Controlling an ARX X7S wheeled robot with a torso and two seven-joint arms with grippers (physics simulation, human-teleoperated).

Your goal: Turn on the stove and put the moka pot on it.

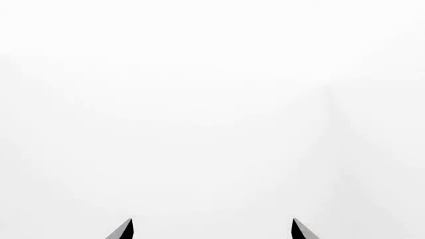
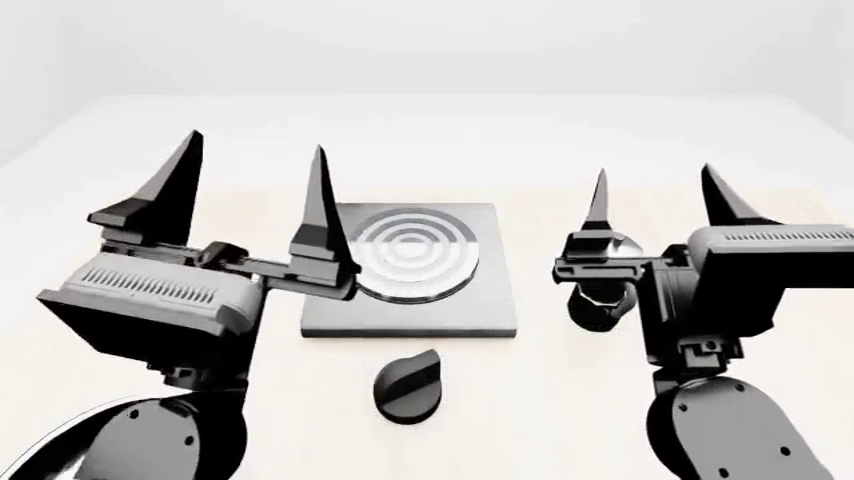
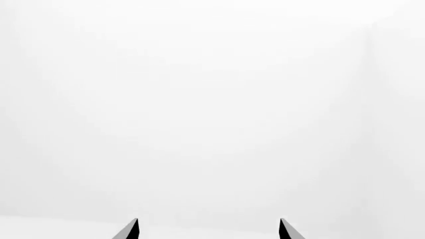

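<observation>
Two arms are raised above a pale counter (image 2: 561,150), seen from the head camera. At the left, the left tool (image 2: 254,195) is held upright with its pointed fingers spread wide apart and nothing between them; it hangs over the counter just beside the stove's left edge, seemingly parked clear of the work. Next, near the middle, the stove (image 2: 407,312) is laid flat, a dark square plate with a burner of concentric silver rings. Its separate black knob (image 2: 408,385) is set in front of the plate, nearer the robot, untouched, so switching on appears not yet done. Further right, the moka pot (image 2: 603,290) is stood on the counter, well apart from the stove and partly hidden behind the right tool (image 2: 654,205), whose fingers are likewise spread and empty. Both wrist cameras are pointed at blank white, with only fingertips shown.
</observation>
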